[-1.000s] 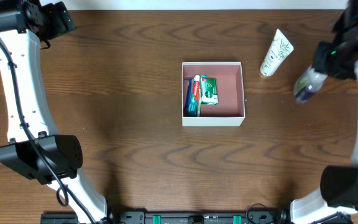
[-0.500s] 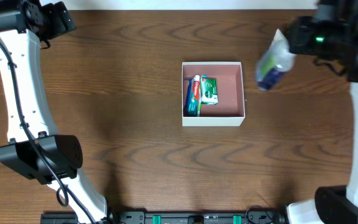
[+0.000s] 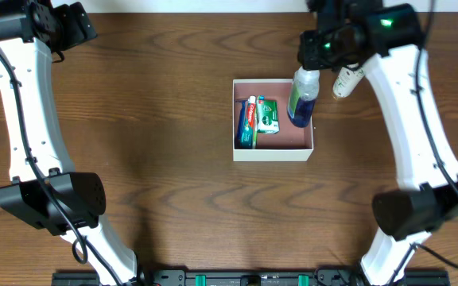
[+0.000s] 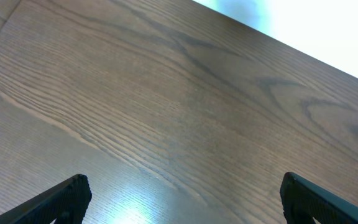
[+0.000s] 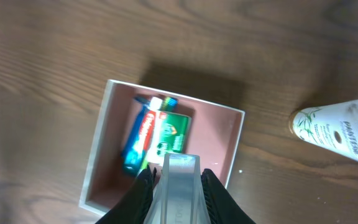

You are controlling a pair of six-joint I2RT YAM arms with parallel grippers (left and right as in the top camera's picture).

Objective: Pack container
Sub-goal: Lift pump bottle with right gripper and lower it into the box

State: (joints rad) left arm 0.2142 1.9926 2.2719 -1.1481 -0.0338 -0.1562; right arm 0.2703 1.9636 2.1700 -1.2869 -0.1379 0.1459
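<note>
- Now the container (image 3: 273, 153) is sitting at the middle of the worktop (image 3: 149, 119), its dusty-pink floor already carrying a toothpaste tube (image 3: 248, 119) and a green box (image 3: 269, 115) side by side along its left half.
- The right half of the container is lying bare, and that is where a clear bottle (image 3: 301, 99) of blue-green liquid is now hanging, over the far right corner.
- The right tool (image 5: 179, 199) is clamping the bottle by its upper part, with one finger showing on either side of it in the wrist view.
- A second ago this bottle was out near the right edge of the worktop. Half a second ago it was passing over the white tube (image 3: 347, 79), and it is now arriving above the box.
- By this reading the carry is nearly done; lowering and letting go are what seem to remain. How high the bottle is hanging above the floor cannot be told.
- The white tube is lying just right of the container, apparently waiting its turn.
- The left tool (image 4: 185, 205) is holding its fingers wide apart, grasping nothing, over bare wood at the far left corner, well apart from the action.
</note>
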